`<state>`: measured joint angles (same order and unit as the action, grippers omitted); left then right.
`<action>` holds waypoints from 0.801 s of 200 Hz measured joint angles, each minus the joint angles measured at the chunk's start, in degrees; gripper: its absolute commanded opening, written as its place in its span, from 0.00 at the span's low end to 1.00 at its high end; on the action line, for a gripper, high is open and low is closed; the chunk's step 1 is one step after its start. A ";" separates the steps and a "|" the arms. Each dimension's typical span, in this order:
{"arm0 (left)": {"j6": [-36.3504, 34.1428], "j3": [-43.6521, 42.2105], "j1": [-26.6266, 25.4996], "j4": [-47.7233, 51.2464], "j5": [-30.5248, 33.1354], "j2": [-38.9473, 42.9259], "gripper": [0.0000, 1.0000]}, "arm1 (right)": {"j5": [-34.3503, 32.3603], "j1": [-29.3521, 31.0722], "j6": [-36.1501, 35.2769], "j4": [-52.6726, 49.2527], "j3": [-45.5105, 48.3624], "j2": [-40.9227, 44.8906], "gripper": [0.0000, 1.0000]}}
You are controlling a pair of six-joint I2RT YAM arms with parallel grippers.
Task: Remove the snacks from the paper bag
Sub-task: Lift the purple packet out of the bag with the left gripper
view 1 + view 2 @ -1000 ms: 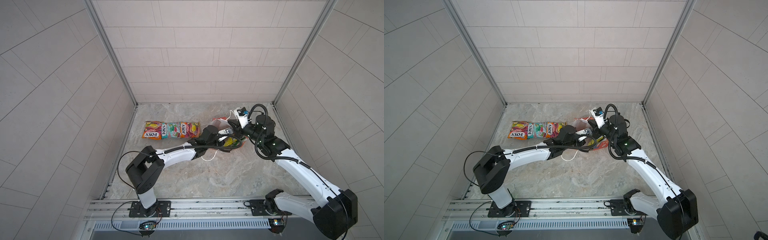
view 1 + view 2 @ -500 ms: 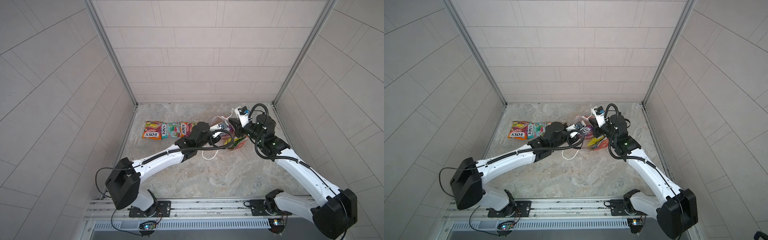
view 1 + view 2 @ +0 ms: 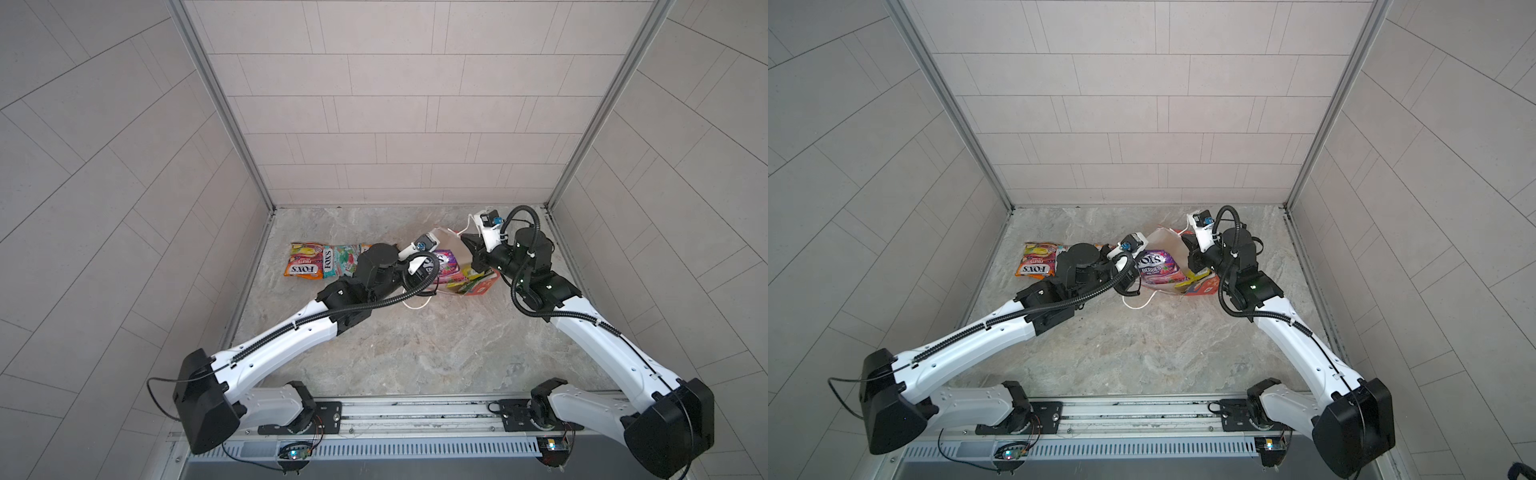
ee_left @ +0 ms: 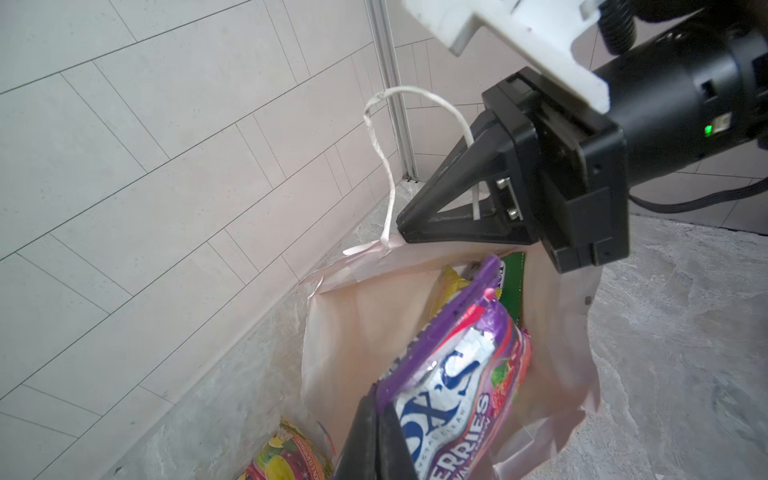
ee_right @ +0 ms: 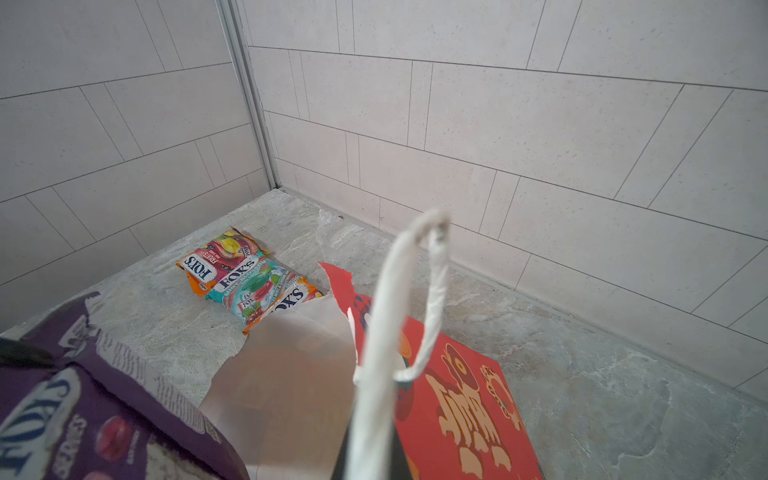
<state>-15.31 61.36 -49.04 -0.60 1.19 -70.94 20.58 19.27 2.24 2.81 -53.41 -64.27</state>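
The bag [image 3: 478, 286] lies on its side on the far part of the table [image 3: 415, 353], a bit right of the middle, with its open mouth to the left. The right gripper [image 4: 405, 230] is pinched tight on the top edge of the bag, just where a white cord [image 4: 380, 153] is fixed. It holds that edge up so the white inside shows. The left gripper [image 4: 379, 415] is squeezed shut on a corner of a purple packet [image 4: 453, 374]. This packet is tilted, with its far end in the mouth of the bag. Deeper in the bag are a yellow packet [image 4: 451, 286] and a green packet [image 4: 513, 282], both partly hidden by the purple one. The other cord [image 3: 1137, 308] lies on the table on the near side of the bag's mouth. Three more packets lie flat on the table left of the bag, touching in a row: an orange packet [image 3: 303, 266] farthest left, a teal packet [image 3: 338, 259] next, and a second orange packet [image 5: 286, 301] just beside the bag's mouth. In both top views the left arm covers most of that last one.
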 measured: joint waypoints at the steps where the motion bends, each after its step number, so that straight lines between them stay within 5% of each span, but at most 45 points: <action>1: 0.11 0.00 0.00 0.13 0.02 0.07 0.00 | 0.00 0.00 0.00 0.00 0.00 0.00 0.00; 118: 10.95 8.68 0.81 20.96 9.60 8.35 0.00 | -0.07 -0.57 0.37 0.02 0.00 0.00 0.00; 160: 15.63 9.84 5.01 28.89 11.30 11.37 0.00 | -0.17 -0.59 0.37 0.00 0.00 0.00 0.00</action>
<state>0.32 71.20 -44.03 28.29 12.49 -59.57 20.40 18.68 2.61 2.81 -53.41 -64.27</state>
